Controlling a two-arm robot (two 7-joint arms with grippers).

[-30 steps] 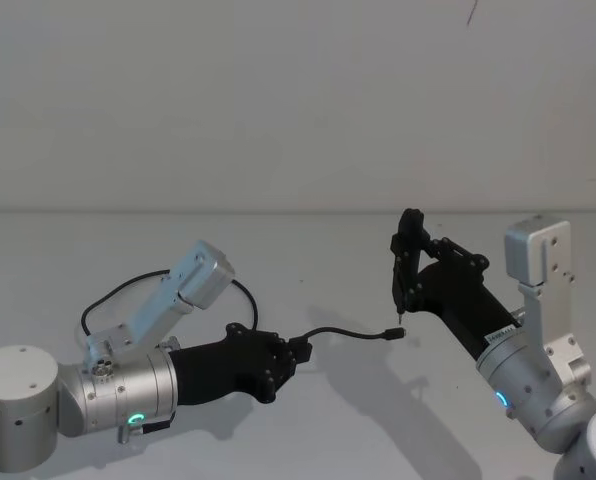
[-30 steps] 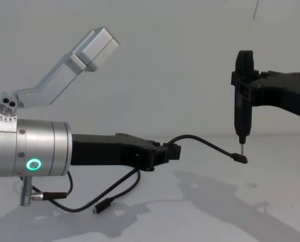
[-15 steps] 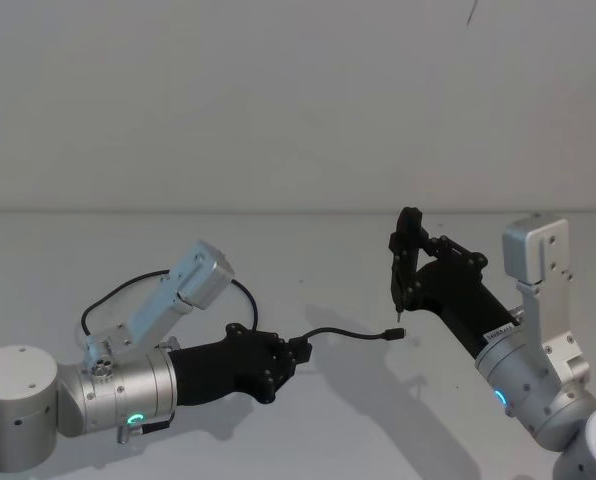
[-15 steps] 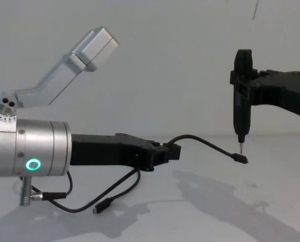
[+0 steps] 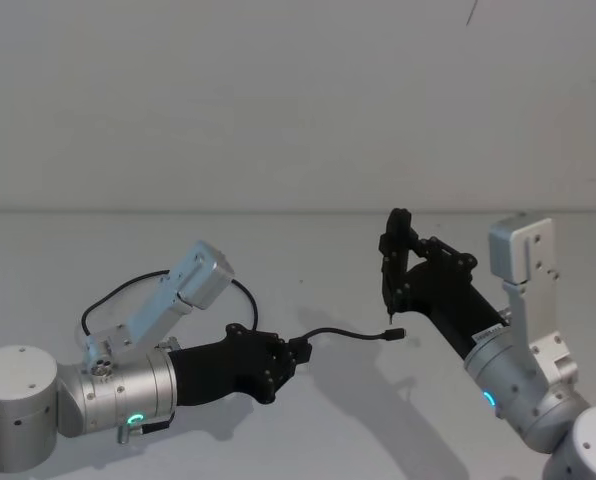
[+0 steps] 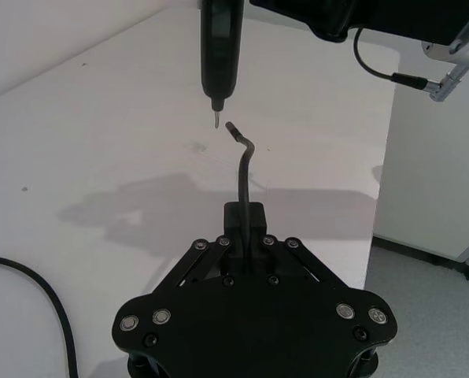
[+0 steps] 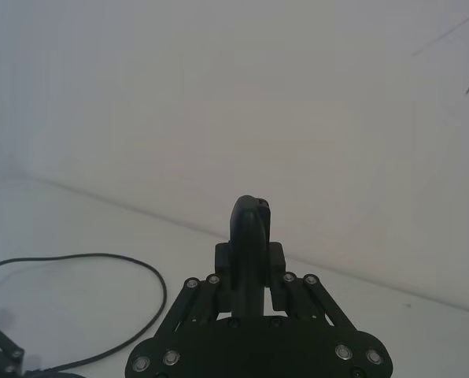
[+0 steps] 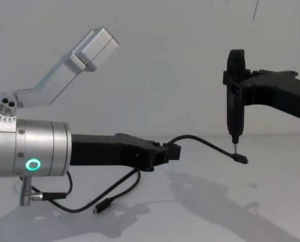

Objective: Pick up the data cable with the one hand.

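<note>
The data cable [image 8: 203, 143] is pinched near one end by the left gripper [image 8: 172, 152], its short free length arching over the table [image 8: 271, 201] to a plug [image 8: 241, 159] held clear of the surface; the chest view shows the rest sagging under the arm to a second plug [image 8: 100, 207] on the table; the head view shows a loop [image 5: 113, 293] behind the arm; the right gripper [image 8: 239, 85] is clamped on a slim pointed tool [image 8: 234, 96], its tip just above the raised plug.
</note>
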